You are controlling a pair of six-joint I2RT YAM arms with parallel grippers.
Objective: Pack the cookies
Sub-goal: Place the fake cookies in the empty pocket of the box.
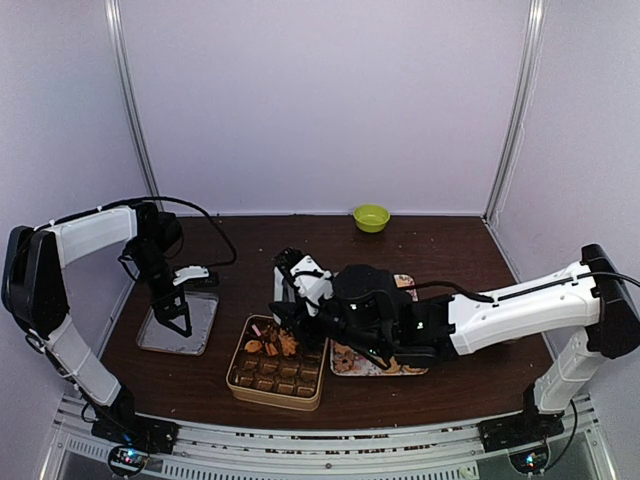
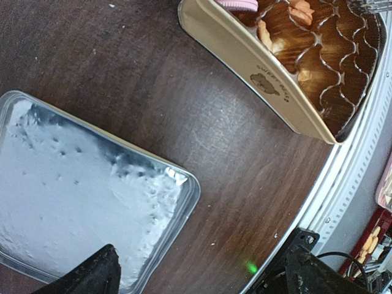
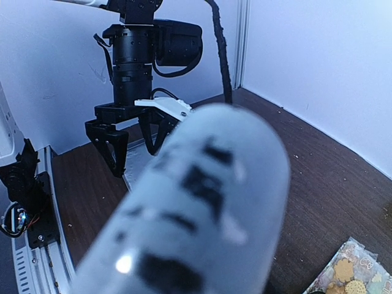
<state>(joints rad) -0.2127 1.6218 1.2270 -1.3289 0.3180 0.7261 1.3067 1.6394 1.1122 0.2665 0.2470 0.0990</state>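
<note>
Blurring most of the right wrist view, a pale cylinder (image 3: 202, 208) with dark markings is sitting right against the lens and hiding the fingers of the right gripper (image 1: 285, 292), so I cannot tell whether they are holding it. That gripper is hanging over the far end of a tan tin (image 2: 245, 58) that is lying on the dark worktop (image 1: 440, 250). The tin is carrying a brown plastic insert with rows of compartments. A few cookies (image 2: 266, 33), golden and one pink, are lying in the compartments at the far end, while the nearer compartments are showing only plastic. Just to the right of the tin, under the right arm, a clear packet (image 3: 349, 269) is holding more pale cookies. The left gripper (image 2: 196, 278) is hovering with its fingers (image 2: 92, 275) spread wide and gripping nothing, above a silvery tray (image 2: 92, 196) near the tin. Well apart, a green bowl (image 1: 371, 217) is standing at the worktop's far edge.
</note>
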